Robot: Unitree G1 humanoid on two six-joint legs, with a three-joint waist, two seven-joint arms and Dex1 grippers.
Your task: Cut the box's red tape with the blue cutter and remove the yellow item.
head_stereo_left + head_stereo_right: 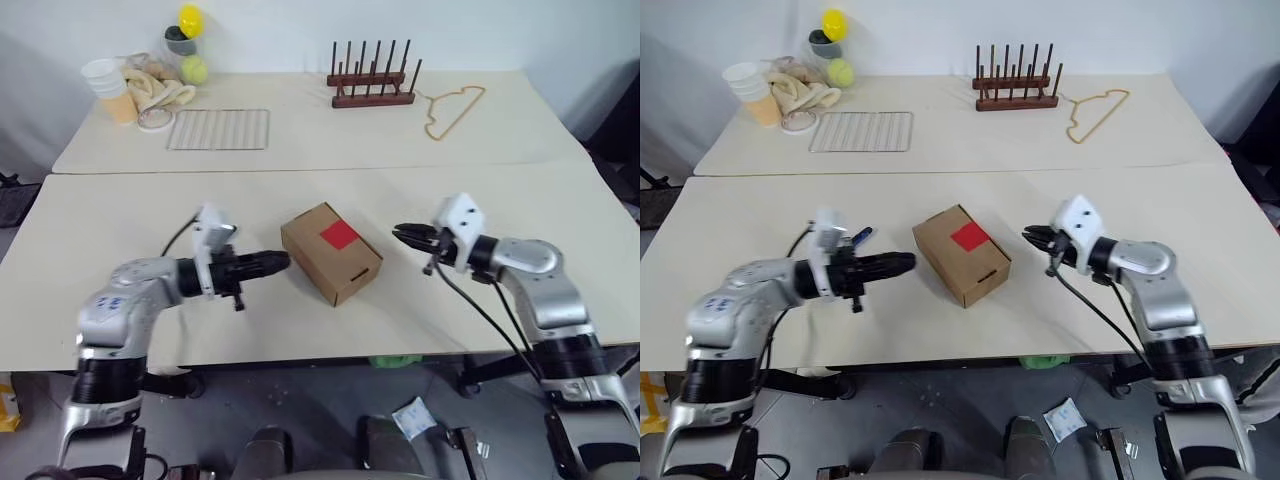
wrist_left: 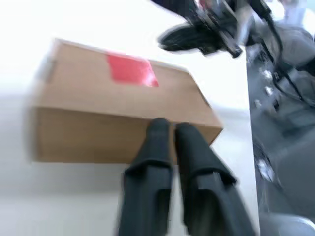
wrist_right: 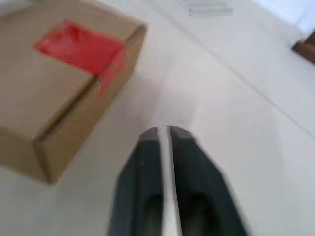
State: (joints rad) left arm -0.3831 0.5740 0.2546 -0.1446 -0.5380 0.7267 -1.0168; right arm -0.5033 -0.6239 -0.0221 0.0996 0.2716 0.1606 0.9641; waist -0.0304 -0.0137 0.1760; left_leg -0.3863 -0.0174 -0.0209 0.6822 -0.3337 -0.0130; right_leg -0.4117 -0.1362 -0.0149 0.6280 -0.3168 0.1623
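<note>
A brown cardboard box (image 1: 331, 252) with its red tape (image 1: 340, 235) uncut sits mid-table between both grippers, while the blue cutter (image 1: 861, 236) lies just behind the left gripper (image 1: 274, 263), the nearer arm, whose fingers are almost together, holding nothing.

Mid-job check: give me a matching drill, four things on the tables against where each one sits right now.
Things:
1. box
2. red tape
3. wire grid
4. wooden peg rack

Places:
A. far table, beside the hanger
B. near table, between the left end effector and the right end effector
C. far table, lying flat on its left part
D. on the box's top face

Pairs: 1-B, 2-D, 3-C, 4-A.
</note>
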